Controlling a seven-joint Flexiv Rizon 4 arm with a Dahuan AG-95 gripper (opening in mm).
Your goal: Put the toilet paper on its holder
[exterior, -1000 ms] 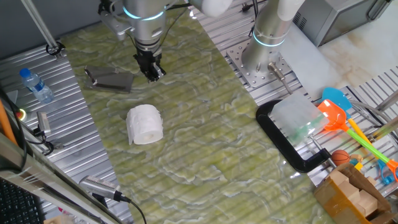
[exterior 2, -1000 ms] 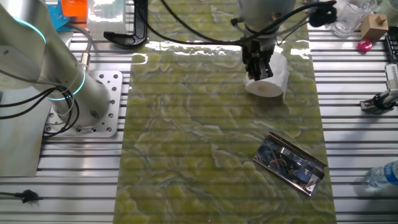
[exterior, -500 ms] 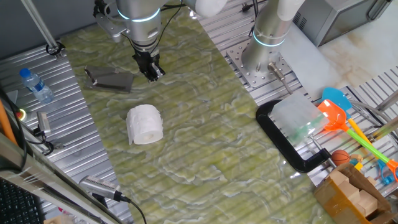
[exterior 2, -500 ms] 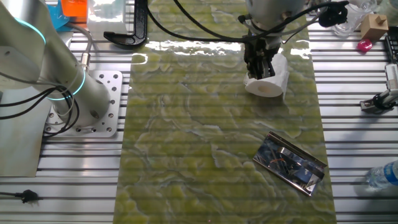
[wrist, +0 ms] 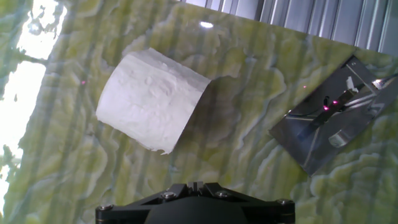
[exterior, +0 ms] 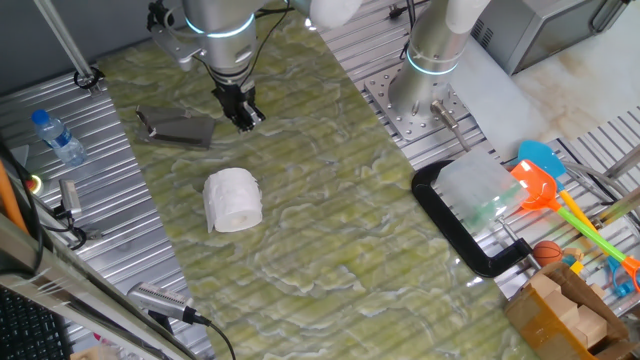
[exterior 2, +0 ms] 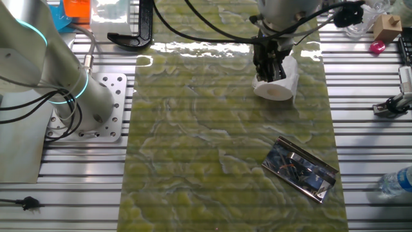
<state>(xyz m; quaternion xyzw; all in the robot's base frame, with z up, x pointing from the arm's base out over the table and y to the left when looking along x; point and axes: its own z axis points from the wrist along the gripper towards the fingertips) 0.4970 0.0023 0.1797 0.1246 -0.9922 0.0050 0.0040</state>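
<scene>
The plump white roll of toilet paper (exterior: 233,199) lay on its side on the green-and-cream marbled mat (exterior: 300,220) covering the table (exterior: 120,230), its small hollow core facing one fixed camera. A loose edge of tissue showed at one end in the hand view (wrist: 151,100). Nothing was in contact with the roll.

The holder, a flat dark-grey reflective metal plate with a thin bent rod (exterior: 176,127), lay flat on the same mat, well apart from the roll. In the other fixed view it sat nearer the camera (exterior 2: 300,169), the roll beyond it (exterior 2: 278,82).

The claw (exterior: 244,117) hung above the mat, pointing down, off to one side of the holder and the roll and touching neither. Its black fingers stood close together with nothing held between them; whether a narrow gap remained could not be determined. In the other fixed view the claw (exterior 2: 268,69) overlapped the roll only by line of sight.

Off the mat, on the ribbed metal surface, a clear plastic water bottle with a blue cap (exterior: 55,136) lay near the holder's side. A large black C-shaped frame (exterior: 462,235) sat at the opposite edge of the mat.
</scene>
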